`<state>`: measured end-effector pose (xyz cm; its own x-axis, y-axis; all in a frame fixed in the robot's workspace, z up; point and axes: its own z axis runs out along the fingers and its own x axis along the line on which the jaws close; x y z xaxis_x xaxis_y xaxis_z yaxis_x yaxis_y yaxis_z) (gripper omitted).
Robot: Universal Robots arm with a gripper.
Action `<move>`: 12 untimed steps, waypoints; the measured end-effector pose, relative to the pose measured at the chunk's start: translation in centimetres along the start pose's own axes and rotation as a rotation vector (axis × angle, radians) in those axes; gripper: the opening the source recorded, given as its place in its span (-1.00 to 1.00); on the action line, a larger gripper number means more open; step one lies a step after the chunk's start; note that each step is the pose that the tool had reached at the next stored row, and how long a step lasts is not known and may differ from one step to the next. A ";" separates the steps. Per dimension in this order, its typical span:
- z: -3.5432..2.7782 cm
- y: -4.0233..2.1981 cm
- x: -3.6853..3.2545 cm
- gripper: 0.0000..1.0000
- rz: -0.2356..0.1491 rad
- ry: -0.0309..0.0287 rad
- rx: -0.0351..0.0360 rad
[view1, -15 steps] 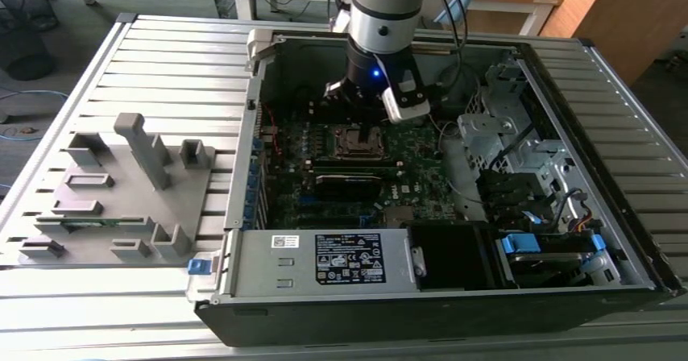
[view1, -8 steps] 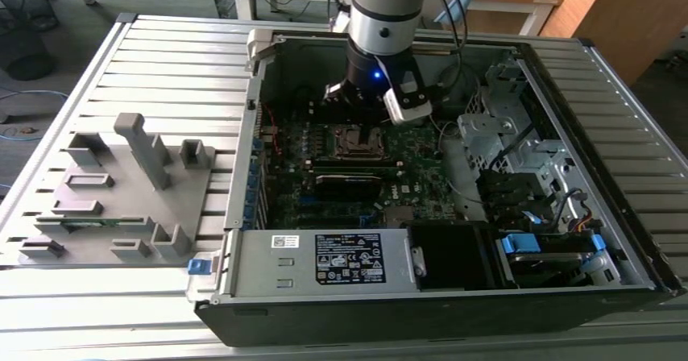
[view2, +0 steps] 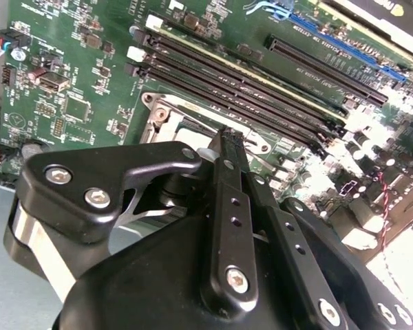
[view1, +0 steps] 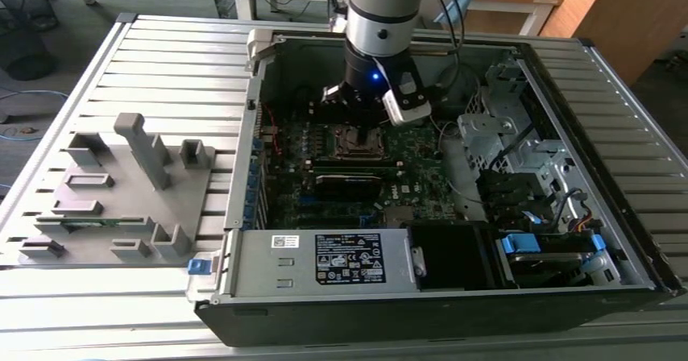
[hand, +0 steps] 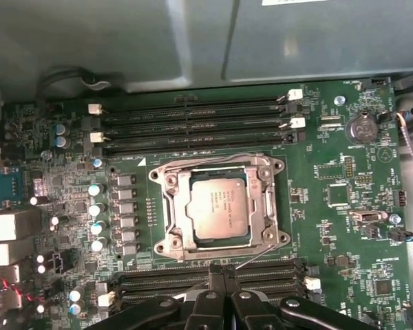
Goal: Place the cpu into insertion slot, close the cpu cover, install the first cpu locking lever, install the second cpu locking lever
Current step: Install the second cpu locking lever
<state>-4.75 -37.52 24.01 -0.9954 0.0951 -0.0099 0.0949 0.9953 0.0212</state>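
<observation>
The cpu (hand: 220, 210) is seated in the insertion slot (hand: 173, 185), and the cpu cover (hand: 256, 180) looks down around it as a silvery frame, so I'd put the job at the locking-lever stage. A thin lever (hand: 253, 256) runs along the socket edge nearest the gripper (hand: 224, 273), still looking unlatched. The gripper's fingers are pressed together, nothing between them, tips just beside that socket edge in both wrist views. Latching calls for a short, controlled push with the closed tips. Room is tight: memory slots (hand: 193, 124) flank the socket on two sides, capacitors (hand: 96, 206) line a third, and the case wall (view1: 250, 135) hems in the arm.
</observation>
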 end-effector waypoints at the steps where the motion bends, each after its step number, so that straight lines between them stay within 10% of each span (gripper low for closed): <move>1: 0.04 -0.02 0.08 -0.79 -0.001 0.0000 0.0003; 12: 0.66 -0.15 0.86 -0.79 -0.007 -0.0006 0.0078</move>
<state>-5.62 -37.57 23.34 -0.9961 0.0877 -0.0106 0.0876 0.9961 0.0134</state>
